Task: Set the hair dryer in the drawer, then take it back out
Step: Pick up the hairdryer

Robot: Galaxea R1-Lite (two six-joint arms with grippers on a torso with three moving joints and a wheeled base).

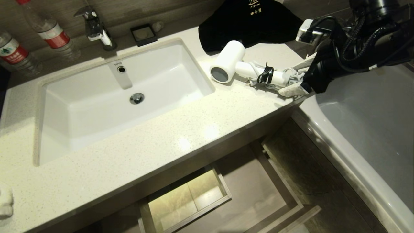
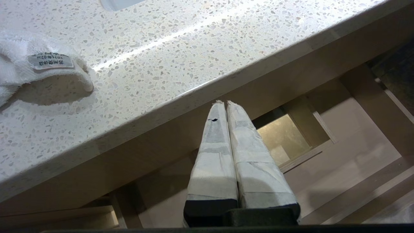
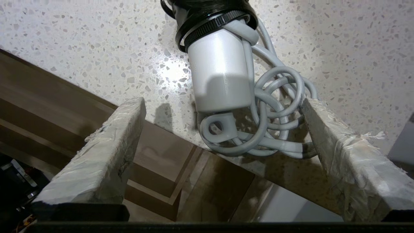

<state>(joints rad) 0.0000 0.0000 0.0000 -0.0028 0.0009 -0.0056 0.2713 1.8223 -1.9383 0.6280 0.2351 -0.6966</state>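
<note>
The white hair dryer (image 1: 228, 61) lies on the speckled countertop (image 1: 181, 129) to the right of the sink, grey round end toward the basin. Its handle and bundled cord (image 1: 292, 76) point at the counter's right edge. My right gripper (image 1: 296, 79) is open at that edge. In the right wrist view the handle end (image 3: 220, 71) and the cord loops (image 3: 278, 97) sit between my right gripper's (image 3: 221, 103) taped fingertips, with one finger (image 3: 323, 129) against the cord. The drawer (image 1: 284, 184) stands pulled out below the counter, with nothing in it. My left gripper (image 2: 224, 103) is shut and parked under the counter's front edge.
A white sink (image 1: 97, 106) with a faucet (image 1: 95, 29) fills the counter's left half. Two water bottles (image 1: 51, 32) stand at the back left. A black cloth (image 1: 249, 22) lies behind the dryer, a bathtub (image 1: 365, 123) is on the right, and a white towel (image 2: 29, 64) lies front left.
</note>
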